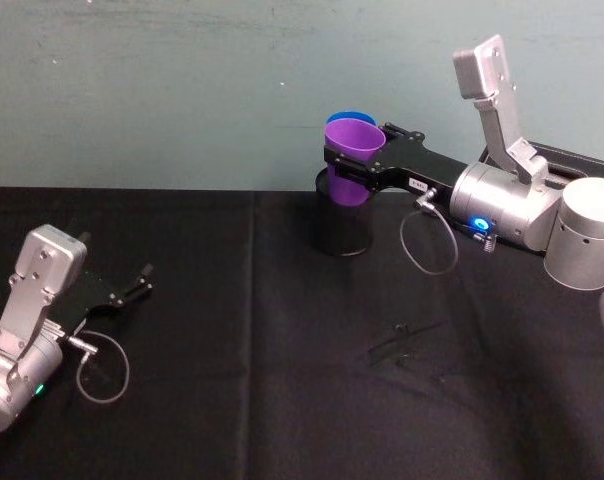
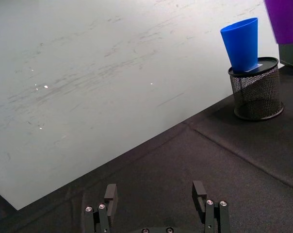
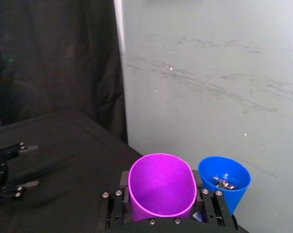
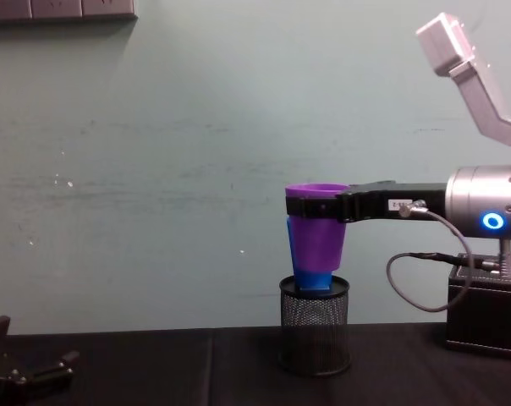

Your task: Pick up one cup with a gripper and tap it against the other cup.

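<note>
The desk [image 1: 232,350] carries the mesh holder [image 1: 344,225] near the middle of its far edge. The blue cup [image 4: 310,279] stands upright on top of that holder. The right gripper [image 1: 334,170] reaches in from the right edge and is clamped just under the rim of the purple cup [image 1: 354,140]. It holds that cup in the air, just beside the blue cup on its near side. The left gripper [image 1: 137,283] lies parked by the near left corner, fingers spread, holding nothing.

The step in hand looks like the tap itself. The blue cup sits loose on a light holder, so a short, slow nudge away from the robot should do. It is best made side to side at the upper part and stopped at first contact, since a hard push could tip cup and holder toward the far edge. Keeping the purple cup level should stop its rim hooking over the blue one.

The chest view sets the 2 cups one before the other, so any gap is hidden there. The left wrist view shows a sliver of wall [image 2: 112,73] between them, so they seem apart. The right wrist view looks down into both mouths — the purple one empty, the blue one holding a small shiny bit [image 3: 224,183] that I cannot identify.
</note>
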`<state>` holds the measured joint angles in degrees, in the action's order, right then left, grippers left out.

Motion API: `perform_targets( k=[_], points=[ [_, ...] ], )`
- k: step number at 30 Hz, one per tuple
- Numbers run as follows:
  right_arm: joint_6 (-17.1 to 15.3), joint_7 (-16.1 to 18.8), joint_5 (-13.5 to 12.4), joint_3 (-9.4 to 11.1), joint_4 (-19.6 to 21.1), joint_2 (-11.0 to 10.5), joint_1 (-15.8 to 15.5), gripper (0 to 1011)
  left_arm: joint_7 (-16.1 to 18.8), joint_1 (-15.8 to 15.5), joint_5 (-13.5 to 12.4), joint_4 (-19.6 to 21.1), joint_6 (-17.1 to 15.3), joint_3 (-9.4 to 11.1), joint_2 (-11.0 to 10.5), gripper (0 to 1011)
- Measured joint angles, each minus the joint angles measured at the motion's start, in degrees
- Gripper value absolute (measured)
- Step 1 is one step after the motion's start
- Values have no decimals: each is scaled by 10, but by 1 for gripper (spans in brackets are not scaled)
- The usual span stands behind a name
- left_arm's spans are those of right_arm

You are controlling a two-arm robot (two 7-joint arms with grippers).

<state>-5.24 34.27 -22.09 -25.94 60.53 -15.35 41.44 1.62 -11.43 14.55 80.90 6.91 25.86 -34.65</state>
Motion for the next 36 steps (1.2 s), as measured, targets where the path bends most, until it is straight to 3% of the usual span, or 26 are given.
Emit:
perform_targets(
  k=[10, 20, 26, 36],
  points=[
    [-22, 13, -22, -9, 91, -46, -44, 724, 0, 0, 0, 0, 0, 0, 0, 1011],
    [-19, 62, -54, -19, 164, -101, -91, 724, 0, 0, 0, 0, 0, 0, 0, 1011],
    [-13, 76, -71, -27, 183, -117, -112, 724, 0, 0, 0, 0, 0, 0, 0, 1011],
    [-9, 77, -77, -36, 188, -126, -118, 724, 0, 0, 0, 0, 0, 0, 0, 1011]
  ],
)
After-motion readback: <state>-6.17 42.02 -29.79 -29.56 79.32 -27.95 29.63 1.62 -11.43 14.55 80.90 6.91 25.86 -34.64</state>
